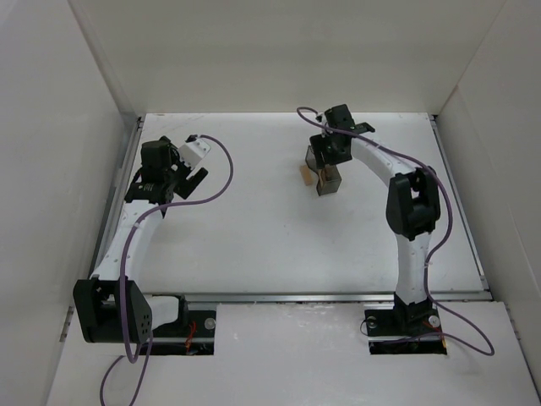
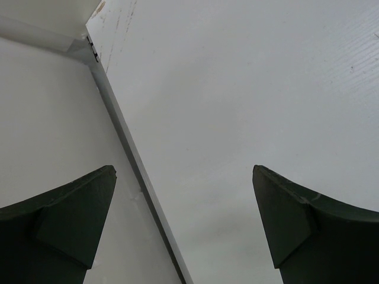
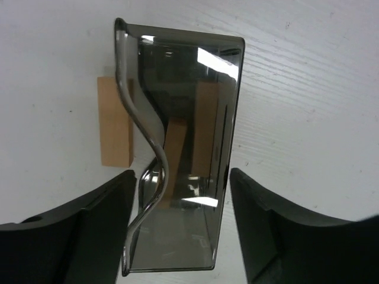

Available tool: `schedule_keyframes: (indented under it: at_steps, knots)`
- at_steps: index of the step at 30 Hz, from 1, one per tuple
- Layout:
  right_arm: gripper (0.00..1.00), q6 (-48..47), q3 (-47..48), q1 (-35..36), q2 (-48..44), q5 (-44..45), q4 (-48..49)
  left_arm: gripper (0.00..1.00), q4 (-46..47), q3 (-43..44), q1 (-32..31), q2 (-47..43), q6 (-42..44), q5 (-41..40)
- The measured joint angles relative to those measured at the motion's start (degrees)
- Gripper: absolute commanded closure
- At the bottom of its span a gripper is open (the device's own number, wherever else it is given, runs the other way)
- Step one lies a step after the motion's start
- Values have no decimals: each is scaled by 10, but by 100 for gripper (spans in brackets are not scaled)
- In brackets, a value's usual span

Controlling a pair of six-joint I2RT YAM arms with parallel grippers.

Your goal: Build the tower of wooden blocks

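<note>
Presently: right pincer [image 3: 183,173] astride container [image 3: 183,106], grip undetermined; left pincer [image 2: 183,168] wide, empty. Hazard: wood block [image 3: 115,121] at upper left could be knocked if container is dragged.

- The wooden block [image 3: 114,121] beside the container is bare light-tan wood, matt and smooth.
- The container [image 3: 177,71] is dark grey translucent plastic, glossy, with bright reflections; more tan wood shows through its wall.
- The table [image 3: 308,89] is white and matt, with fine parallel ridges.
- The right gripper [image 3: 182,171] and the left gripper [image 2: 183,168] have fingers of dark matt plastic.
- The rail [image 2: 139,171] at the table edge looks like pale metal with a dull sheen.
</note>
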Motion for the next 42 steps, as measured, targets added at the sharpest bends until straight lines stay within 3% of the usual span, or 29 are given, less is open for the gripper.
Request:
schedule_keyframes:
  at_steps: [5, 6, 7, 12, 14, 18, 24, 29, 36, 42]
  knots:
    - [61, 7, 0, -7, 10, 0, 3, 0, 0, 0, 0, 0, 2, 0]
    - [74, 9, 1, -9, 10, 0, 3, 0, 0, 0, 0, 0, 2, 0]
    - [80, 9, 1, -10, 10, 0, 3, 0, 0, 0, 0, 0, 2, 0]
    - [90, 17, 1, -10, 9, 13, 3, 0, 0, 0, 0, 0, 2, 0]
    - [99, 26, 1, -5, 8, 49, 1, 0, 0, 0, 0, 0, 3, 1]
    - [100, 44, -10, 17, -2, 178, 3, 0, 0, 0, 0, 0, 6, 1]
    - [100, 56, -28, 95, -6, 442, 4, 0, 0, 0, 0, 0, 8, 2]
    - [100, 57, -30, 137, 1, 577, 4, 0, 0, 0, 0, 0, 8, 2]
    - [100, 59, -38, 133, 10, 628, 9, 0, 0, 0, -4, 0, 12, 2]
    - [100, 70, -78, 82, -31, 479, 34, 0, 0, 0, -4, 0, 13, 2]
